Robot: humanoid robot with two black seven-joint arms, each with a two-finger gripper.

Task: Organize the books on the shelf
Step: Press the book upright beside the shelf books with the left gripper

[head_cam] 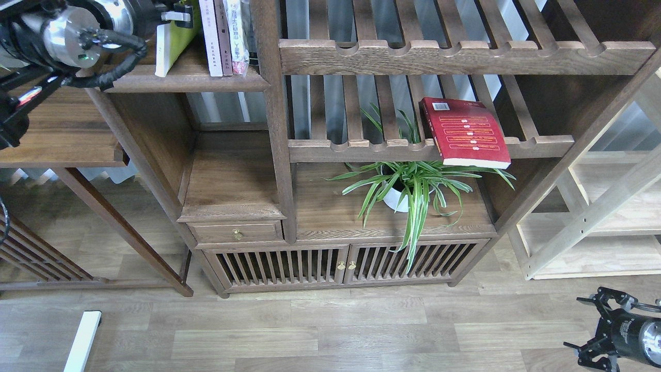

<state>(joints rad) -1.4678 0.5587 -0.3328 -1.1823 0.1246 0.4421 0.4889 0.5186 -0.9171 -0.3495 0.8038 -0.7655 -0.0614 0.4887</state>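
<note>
Left hand (173, 15): at the top left, at the end of a black arm with silver joint housings; a pale finger lies across the upper edge of the yellow-green book (173, 44). Its second finger is hidden, so whether it grips cannot be told.

Cabinet (276, 129): dark-brown wood, largest item, top cut off by the frame. Slatted racks (465, 51) with scalloped front rails fill its right half.

Shelf (188, 80): solid dark-brown board with a thick rounded lip, upper left compartment. Its back part is hidden behind the books and arm.

Red book (465, 132): lies flat on the lower slatted rack, its near edge jutting past the front rail, yellow text bands facing up; the lettering is too small to read.

Potted plant (413, 188): white pot mostly hidden under long green leaves, on the board beneath the red book.

Yellow-green book: on the shelf, tilted right, upper part cut off.

Lavender-white book (209, 36): upright on the shelf, just right of the yellow-green one, top cut off. Two thin books (232, 36) stand against its right side.

Right hand (599, 323): bottom right corner above the floor, small and dark; its claw-like fingers are visible.
</note>
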